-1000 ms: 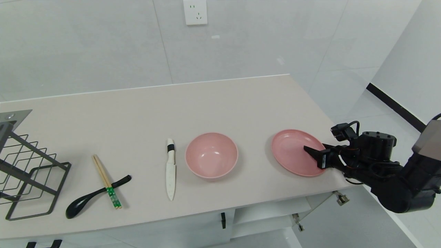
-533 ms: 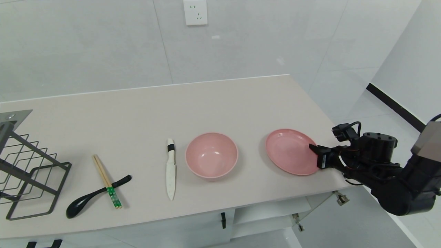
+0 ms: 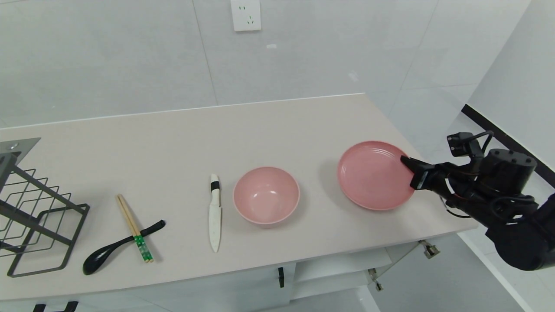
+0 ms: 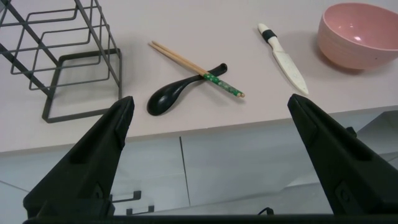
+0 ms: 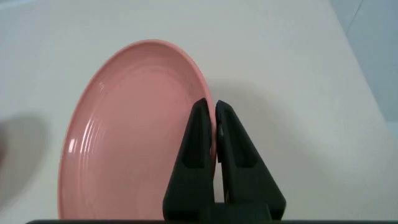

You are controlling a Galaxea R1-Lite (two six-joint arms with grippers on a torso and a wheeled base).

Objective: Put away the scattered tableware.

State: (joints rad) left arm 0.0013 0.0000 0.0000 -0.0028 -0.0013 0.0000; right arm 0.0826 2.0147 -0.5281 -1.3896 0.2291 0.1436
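Beige countertop (image 3: 173, 143) has a dark wire rack (image 3: 39, 208) at its L end; near the R edge my right gripper (image 3: 409, 167) is clamped on the rim of the round pink plate (image 3: 373, 175), tilted up off the top. Left of it, in order: deep pink bowl (image 3: 266, 195), white knife (image 3: 214, 214) just beside, black spoon (image 3: 112, 249) w/ wooden chopsticks (image 3: 132, 225) across its handle. My left gripper (image 4: 209, 102) hangs before the counter edge, spread wide, holding nothing.

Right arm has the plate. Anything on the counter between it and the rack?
Yes. The pink plate, pinched at its rim by the right gripper, is at the counter's right end; the rack is far left. Between them lie the pink bowl, knife, chopsticks and spoon, all low. Carrying above them probably clears.
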